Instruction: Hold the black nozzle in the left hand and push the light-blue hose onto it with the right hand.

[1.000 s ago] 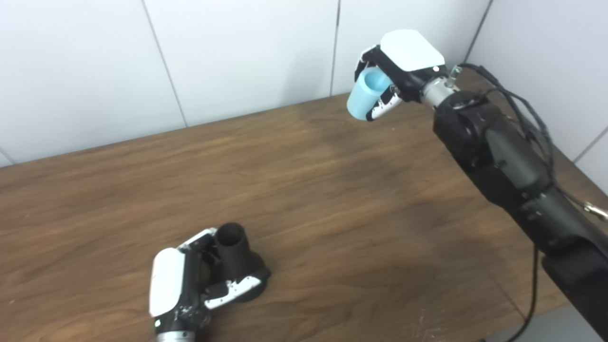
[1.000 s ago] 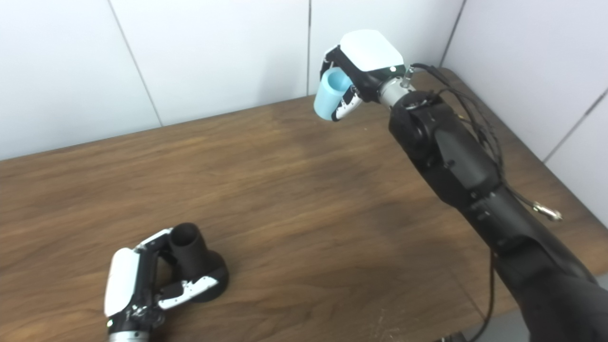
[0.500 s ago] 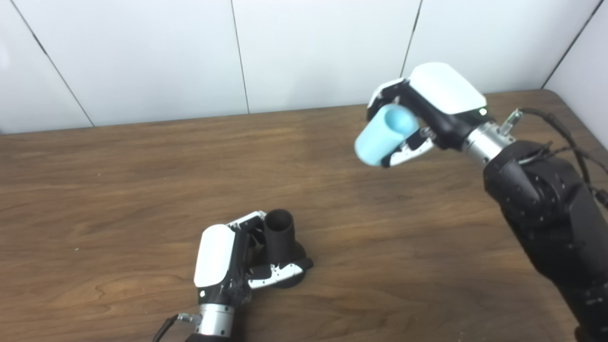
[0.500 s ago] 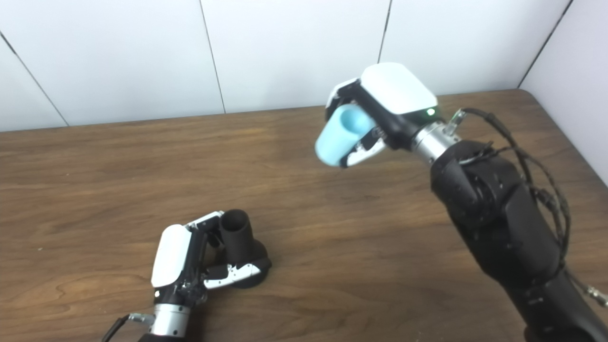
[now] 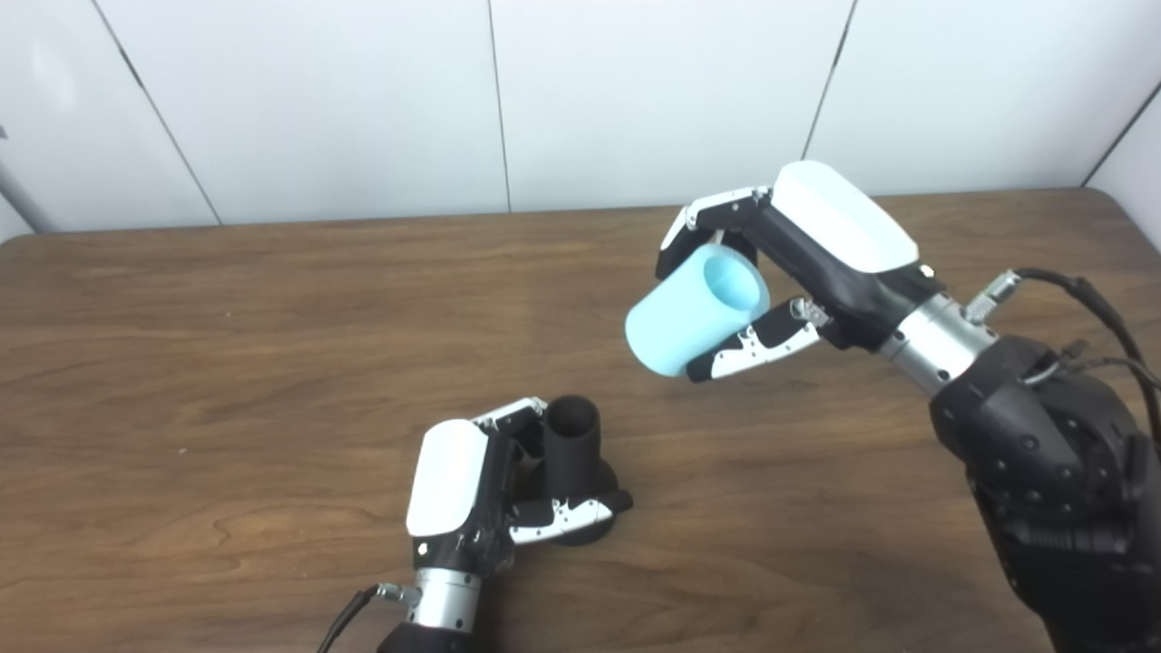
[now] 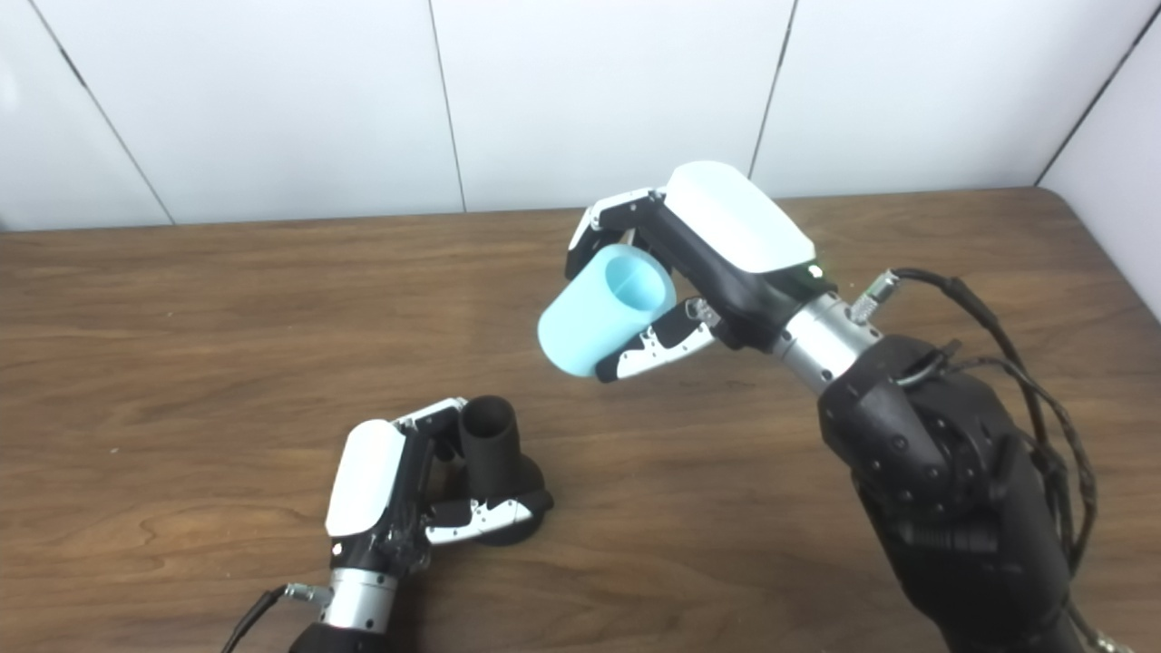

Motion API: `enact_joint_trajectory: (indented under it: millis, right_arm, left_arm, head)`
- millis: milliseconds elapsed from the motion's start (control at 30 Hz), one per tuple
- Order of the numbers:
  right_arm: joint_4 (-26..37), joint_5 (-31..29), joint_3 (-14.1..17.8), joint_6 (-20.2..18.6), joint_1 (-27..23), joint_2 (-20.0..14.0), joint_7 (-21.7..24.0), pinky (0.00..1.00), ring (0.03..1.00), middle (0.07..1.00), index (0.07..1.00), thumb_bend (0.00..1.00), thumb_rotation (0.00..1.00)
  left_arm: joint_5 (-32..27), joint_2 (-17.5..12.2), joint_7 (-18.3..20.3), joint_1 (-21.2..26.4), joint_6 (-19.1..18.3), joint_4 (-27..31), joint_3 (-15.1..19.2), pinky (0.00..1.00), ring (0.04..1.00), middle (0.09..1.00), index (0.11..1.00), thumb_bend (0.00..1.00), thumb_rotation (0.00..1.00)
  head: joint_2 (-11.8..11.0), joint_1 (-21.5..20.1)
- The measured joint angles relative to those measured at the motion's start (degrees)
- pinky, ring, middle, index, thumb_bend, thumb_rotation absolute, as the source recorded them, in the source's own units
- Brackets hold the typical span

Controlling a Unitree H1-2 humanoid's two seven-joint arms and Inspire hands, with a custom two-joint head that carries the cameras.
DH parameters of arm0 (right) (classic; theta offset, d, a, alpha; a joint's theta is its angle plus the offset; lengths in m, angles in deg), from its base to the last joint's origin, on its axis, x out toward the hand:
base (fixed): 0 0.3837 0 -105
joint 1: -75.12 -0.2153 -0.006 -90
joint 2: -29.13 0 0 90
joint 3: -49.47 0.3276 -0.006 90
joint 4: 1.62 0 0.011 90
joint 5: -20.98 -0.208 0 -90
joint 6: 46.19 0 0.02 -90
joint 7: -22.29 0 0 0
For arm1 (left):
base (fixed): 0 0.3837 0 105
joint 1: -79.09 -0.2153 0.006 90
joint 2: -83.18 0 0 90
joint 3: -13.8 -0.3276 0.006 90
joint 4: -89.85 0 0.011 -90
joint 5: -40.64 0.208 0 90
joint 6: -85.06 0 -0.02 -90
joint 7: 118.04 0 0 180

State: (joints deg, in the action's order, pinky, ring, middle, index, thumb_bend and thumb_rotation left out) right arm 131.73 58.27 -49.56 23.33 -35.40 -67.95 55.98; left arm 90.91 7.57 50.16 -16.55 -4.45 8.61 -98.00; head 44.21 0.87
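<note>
So both grabs look done: left hand point(image 5: 472, 494) is wrapped around the black nozzle point(image 5: 573, 444) standing on the desk point(image 5: 227, 363), right hand point(image 5: 798, 254) is clamped on the light-blue hose point(image 5: 689, 313), up in the air, well apart. Lining up and pushing on is what's left.

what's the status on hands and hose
Left hand shut on black nozzle, on table. Right hand shut on light-blue hose, airborne. Gap between them clear.
</note>
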Motion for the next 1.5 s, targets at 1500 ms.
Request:
enact_joint_trajectory:
  millis: [1500]
  right_arm:
    - [-2.2,-1.7,-5.2,0.7,6.8,8.3,-2.4,0.31,0.384,0.503,0.519,0.49,0.0]
  left_arm:
    - [0.3,0.2,-1.2,0.2,-1.3,-0.2,-0.4,0.45,0.475,0.457,0.495,0.52,0.0]
  head:
    - [0.6,3.4]
